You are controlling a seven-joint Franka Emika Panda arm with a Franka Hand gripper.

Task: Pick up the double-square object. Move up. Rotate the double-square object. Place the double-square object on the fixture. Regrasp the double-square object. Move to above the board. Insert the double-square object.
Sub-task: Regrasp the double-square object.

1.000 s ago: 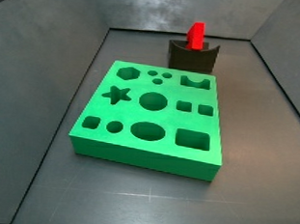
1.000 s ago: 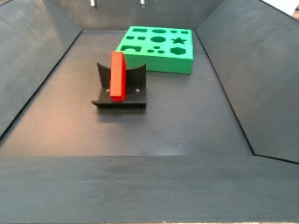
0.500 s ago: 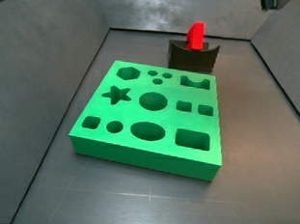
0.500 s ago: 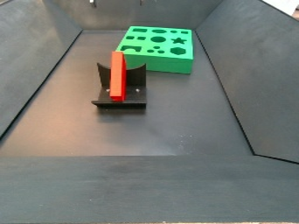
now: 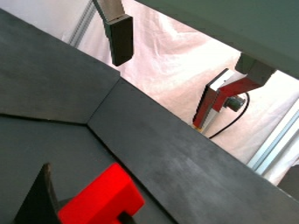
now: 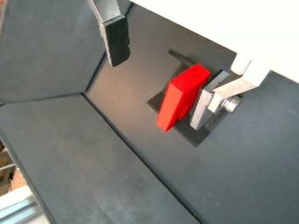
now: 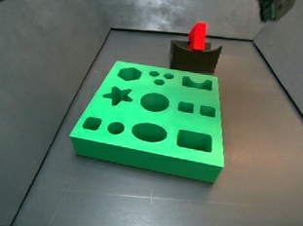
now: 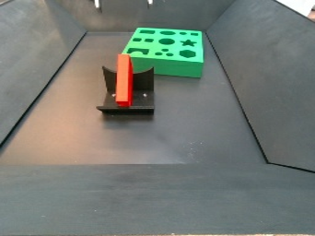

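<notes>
Parked upright in the fixture [image 8: 125,96], at eleven o'clock in a side view: the double-square object [image 8: 123,78], edge-on so a fresh grasp can come from above. Board [image 8: 167,50] at one o'clock, cut-outs empty, awaiting insertion. Gripper [image 6: 167,55] released and holding nothing, fingers [image 6: 115,35] spread, well above the piece.
</notes>
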